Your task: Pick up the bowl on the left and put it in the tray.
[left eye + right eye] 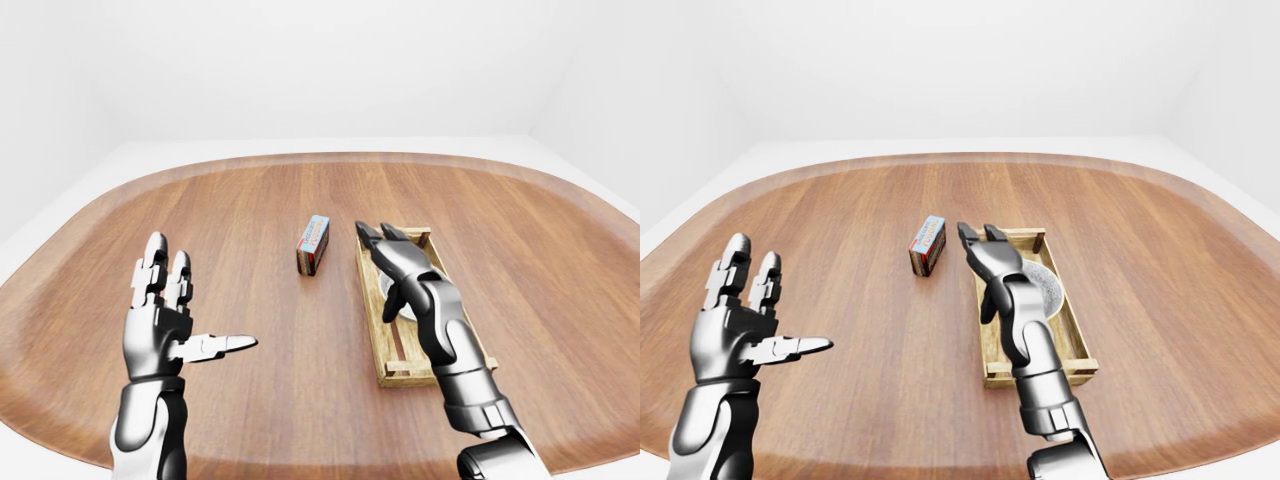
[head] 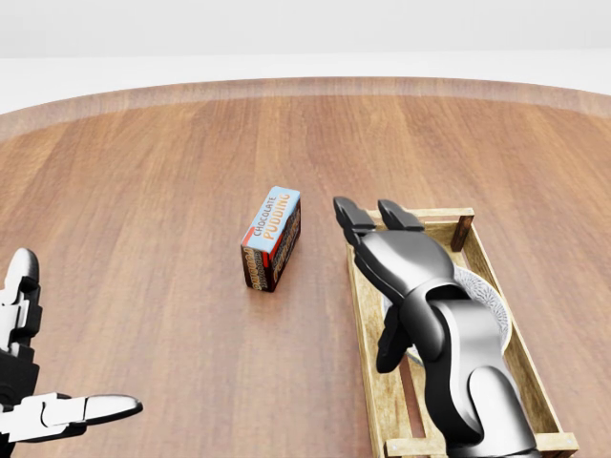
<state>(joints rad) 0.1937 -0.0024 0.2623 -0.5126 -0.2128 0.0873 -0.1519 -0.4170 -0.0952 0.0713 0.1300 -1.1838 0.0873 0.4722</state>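
Wooden table (image 1: 200,210): pudding box (image 2: 272,238) just left of right hand's fingertips (image 2: 351,212); tray (image 2: 462,230) beneath them.

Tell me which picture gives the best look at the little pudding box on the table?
The head view: the box is largest there and its "Chocolate Pudding" label is readable. It stands on the table, left of the tray. In the left-eye and right-eye views it appears smaller, with its print too small to read.

Glossy wood-grain table (image 1: 250,200), rough pale slatted wood tray (image 2: 372,382), printed, probably cardboard box (image 2: 272,239), speckled matt bowl (image 1: 1048,285).
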